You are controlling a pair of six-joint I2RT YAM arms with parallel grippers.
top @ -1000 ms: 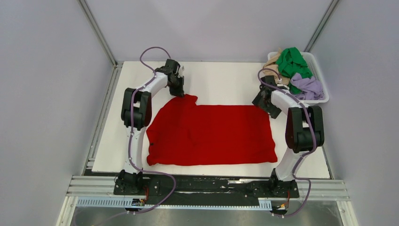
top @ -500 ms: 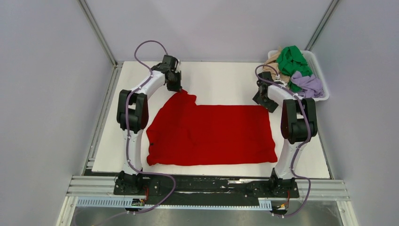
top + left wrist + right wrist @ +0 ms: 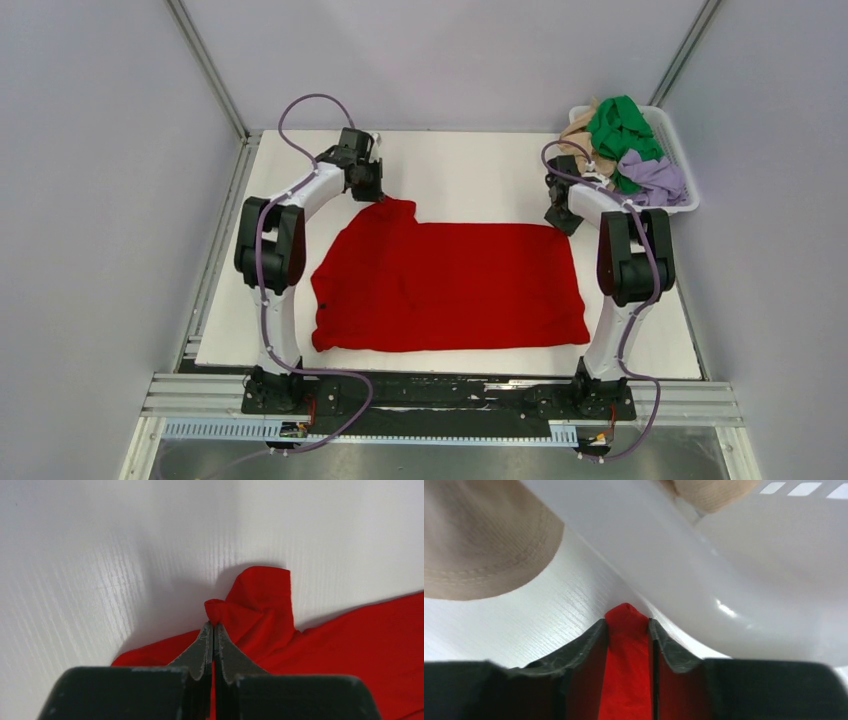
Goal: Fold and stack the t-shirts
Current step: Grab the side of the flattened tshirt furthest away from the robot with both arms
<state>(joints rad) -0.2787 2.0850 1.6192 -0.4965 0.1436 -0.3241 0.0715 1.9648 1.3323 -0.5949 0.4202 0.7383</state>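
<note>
- Moved farther back, right gripper (image 3: 626, 624) is now closing on the red t-shirt (image 3: 450, 285) at its far-right corner, just beside the basket (image 3: 684, 165).
- Left gripper (image 3: 214, 630) pinches the far-left sleeve tip; the shirt lies flat on the table (image 3: 470, 170).
- Risk: shallow pinches may slip on lifting, and the right wrist may snag the basket.

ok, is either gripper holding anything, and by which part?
Only the left gripper holds the red t-shirt: it pinches a bunched fold at its far left corner, and the right gripper is still closing on its far right corner.

White table (image 3: 470, 170) — red t-shirt (image 3: 450, 285) spread flat mid-table; white basket (image 3: 688, 210) at far right corner.
</note>
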